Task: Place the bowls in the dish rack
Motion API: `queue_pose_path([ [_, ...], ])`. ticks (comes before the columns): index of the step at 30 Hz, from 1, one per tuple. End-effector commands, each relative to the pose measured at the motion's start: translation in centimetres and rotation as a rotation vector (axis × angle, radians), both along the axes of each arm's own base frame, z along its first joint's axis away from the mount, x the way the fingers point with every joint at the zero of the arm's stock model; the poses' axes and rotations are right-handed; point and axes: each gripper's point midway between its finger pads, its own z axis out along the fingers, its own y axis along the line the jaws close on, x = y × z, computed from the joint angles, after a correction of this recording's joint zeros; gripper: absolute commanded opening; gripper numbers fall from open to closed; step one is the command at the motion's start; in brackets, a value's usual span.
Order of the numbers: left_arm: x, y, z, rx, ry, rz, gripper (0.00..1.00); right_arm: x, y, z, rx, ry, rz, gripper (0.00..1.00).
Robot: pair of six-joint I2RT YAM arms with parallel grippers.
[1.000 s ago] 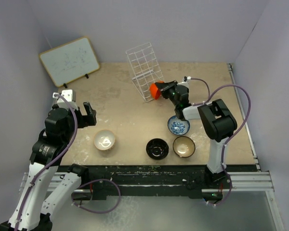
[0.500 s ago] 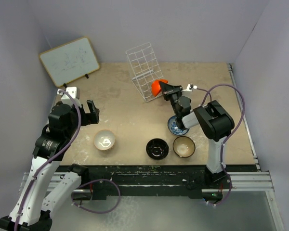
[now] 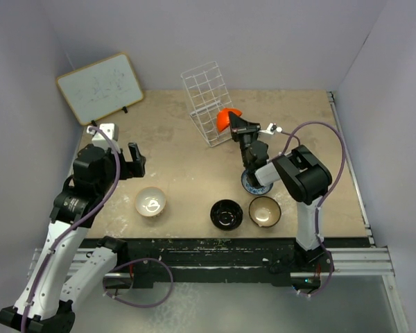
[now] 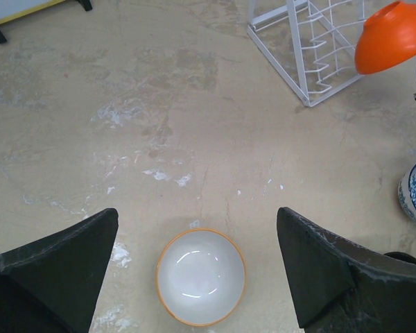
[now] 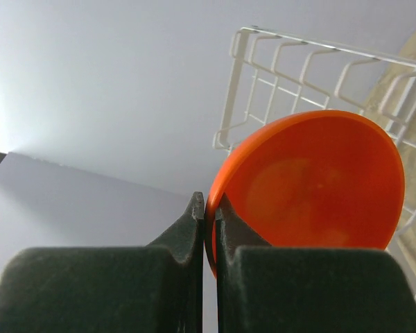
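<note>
Raised nearer the dish rack (image 3: 208, 97), the orange-red bowl (image 3: 227, 116) is clamped by the right end effector (image 5: 206, 208), while the left end effector (image 4: 197, 229) is held apart.

No legible text, label, brand or number is being shown in any view. Faint marks are being displayed on the whiteboard (image 3: 99, 87), but they are too small to be read.
</note>
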Motion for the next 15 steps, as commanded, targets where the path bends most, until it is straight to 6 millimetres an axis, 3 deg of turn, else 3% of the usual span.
queue_pose_path([
  [1, 0.1, 0.1, 1.9, 0.007, -0.064, -0.012, 0.99, -0.6, -0.6, 5.2, 0.146, -0.174, -0.032, 0.00],
  [15, -0.5, 0.5, 2.0, 0.025, -0.069, -0.012, 0.99, 1.7, 1.9, 2.4, 0.129, -0.062, -0.011, 0.00],
])
